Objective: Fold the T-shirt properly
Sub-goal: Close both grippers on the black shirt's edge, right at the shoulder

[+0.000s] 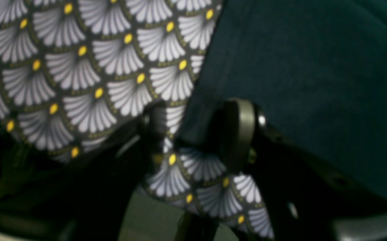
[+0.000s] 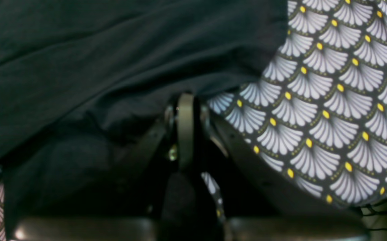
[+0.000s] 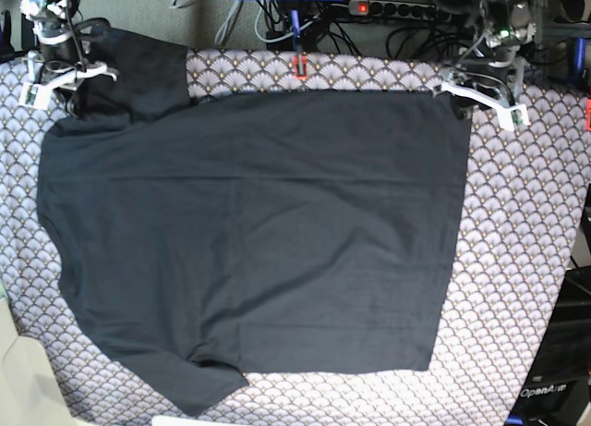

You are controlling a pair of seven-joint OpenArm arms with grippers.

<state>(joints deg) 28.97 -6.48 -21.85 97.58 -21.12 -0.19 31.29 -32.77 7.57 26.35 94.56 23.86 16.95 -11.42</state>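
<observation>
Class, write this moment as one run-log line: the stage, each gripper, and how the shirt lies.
stage: pre-fold | T-shirt: spread flat on patterned cloth | left gripper: open at hem corner | right gripper: shut at sleeve

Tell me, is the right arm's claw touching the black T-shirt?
Touching. The right wrist view shows the right gripper shut, its jaws pinching a fold of the black T-shirt.

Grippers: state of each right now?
Left gripper: open, jaws astride the T-shirt corner, above the patterned cloth.
Right gripper: shut on the T-shirt's edge.
</observation>
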